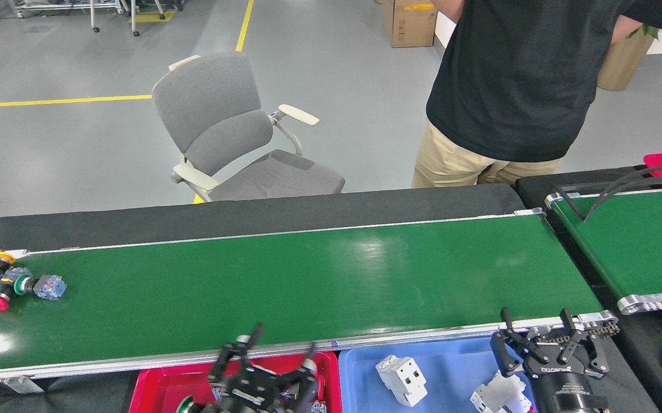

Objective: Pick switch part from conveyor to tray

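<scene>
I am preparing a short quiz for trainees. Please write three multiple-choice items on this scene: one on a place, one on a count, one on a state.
1. Where do the push-button parts lie on the conveyor?
A. at its left end
B. in its middle
C. at its right end

2. How many white parts lie in the blue tray?
A. none
B. two
C. four

3. What is the state of the left claw?
A. shut on a white part
B. open and empty
C. out of view

Answers:
1. A, the cluster with red, green and yellow caps sits by the belt's left edge.
2. B, one white part lies near the tray's left side and another white part beside the right claw.
3. B, its fingers spread above the red tray with nothing between them.
</scene>
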`<action>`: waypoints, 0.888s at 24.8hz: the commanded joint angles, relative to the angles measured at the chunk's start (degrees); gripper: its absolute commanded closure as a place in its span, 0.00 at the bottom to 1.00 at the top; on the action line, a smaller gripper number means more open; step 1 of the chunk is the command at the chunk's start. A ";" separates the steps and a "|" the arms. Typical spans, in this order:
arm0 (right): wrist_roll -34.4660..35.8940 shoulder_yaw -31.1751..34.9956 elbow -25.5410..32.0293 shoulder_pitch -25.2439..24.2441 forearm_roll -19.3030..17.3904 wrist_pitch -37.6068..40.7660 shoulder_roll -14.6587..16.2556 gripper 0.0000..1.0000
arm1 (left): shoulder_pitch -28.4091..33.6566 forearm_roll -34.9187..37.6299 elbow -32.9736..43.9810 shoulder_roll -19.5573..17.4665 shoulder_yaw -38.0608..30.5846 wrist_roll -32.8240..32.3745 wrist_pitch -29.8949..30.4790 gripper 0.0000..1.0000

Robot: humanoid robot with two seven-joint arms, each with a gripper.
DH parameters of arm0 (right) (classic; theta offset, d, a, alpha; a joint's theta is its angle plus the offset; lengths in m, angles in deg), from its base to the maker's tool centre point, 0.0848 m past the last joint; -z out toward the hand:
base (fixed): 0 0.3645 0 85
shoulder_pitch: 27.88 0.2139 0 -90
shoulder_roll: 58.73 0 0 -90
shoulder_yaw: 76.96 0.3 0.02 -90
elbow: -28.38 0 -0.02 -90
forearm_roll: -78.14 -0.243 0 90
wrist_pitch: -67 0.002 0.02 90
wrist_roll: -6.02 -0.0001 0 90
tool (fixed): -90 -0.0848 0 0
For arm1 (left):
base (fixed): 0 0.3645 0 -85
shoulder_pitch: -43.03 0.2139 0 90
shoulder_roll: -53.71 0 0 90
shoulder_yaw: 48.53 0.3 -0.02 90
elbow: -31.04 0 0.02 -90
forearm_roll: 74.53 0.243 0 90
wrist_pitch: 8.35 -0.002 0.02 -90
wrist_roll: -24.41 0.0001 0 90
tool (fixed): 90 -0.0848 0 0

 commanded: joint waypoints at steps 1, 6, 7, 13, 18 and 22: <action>0.41 0.35 0.81 -0.07 -0.07 -0.14 0.32 0.00 | 0.25 -2.88 -0.03 -3.47 -7.87 0.18 4.98 0.00; 0.50 0.70 1.43 -3.06 -0.07 -0.14 0.05 0.00 | 4.64 -6.04 -5.04 -7.86 -19.21 0.00 10.25 0.00; 0.59 0.79 1.87 -4.20 -0.16 -0.14 0.05 0.00 | 5.08 -6.04 -5.48 -8.30 -19.30 0.00 10.69 0.00; 3.40 1.05 3.89 -7.36 -0.16 -0.06 -0.12 0.00 | 10.62 -9.73 -3.28 -8.48 -19.03 -0.09 10.60 0.00; 3.13 1.05 5.30 -7.63 -0.16 -0.23 -3.02 0.00 | 10.53 -11.14 -3.02 -9.44 -19.65 -0.09 10.08 0.00; 2.96 1.05 5.30 -7.80 -0.16 -0.32 -3.37 0.00 | 10.53 -12.63 -3.02 -10.24 -19.74 -0.09 10.08 0.00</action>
